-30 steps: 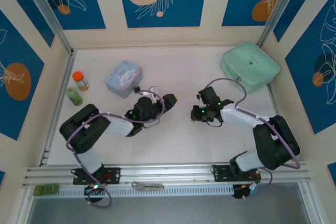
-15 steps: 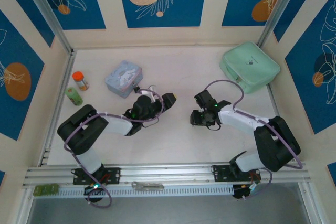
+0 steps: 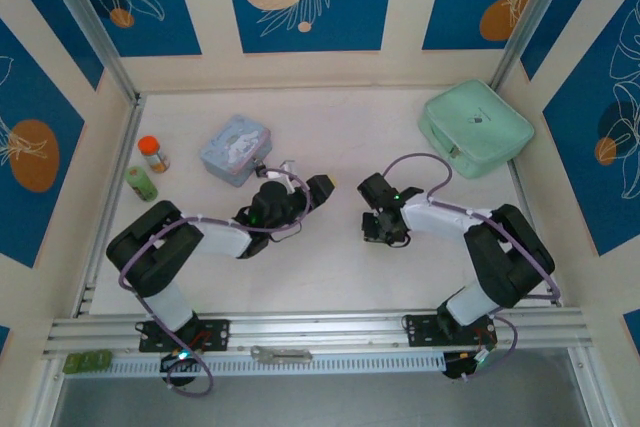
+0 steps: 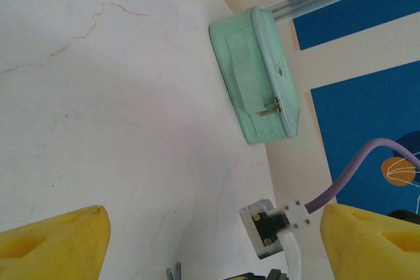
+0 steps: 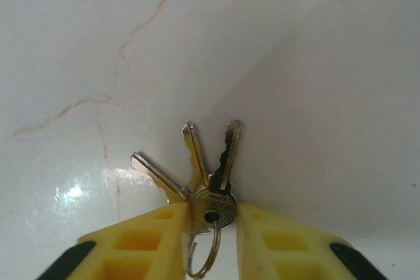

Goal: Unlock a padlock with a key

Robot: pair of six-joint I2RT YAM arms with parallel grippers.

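Left arm (image 3: 215, 239) folded low, elbow bent near base, forearm stretched toward table centre. Left gripper (image 4: 211, 227) spread wide, yellow fingers (image 4: 56, 240) set far apart, nothing gripped. Right arm (image 3: 450, 219) bent likewise, forearm pointed left toward centre. Right gripper (image 5: 213, 211) closed, head of key (image 5: 214, 206) pinched between yellow pads (image 5: 151, 234). Two grippers faced toward each other, near but apart.

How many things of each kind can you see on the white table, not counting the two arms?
tin: 1
pouch: 1
small bottles: 2
keys: 3
key ring: 1
Total: 8
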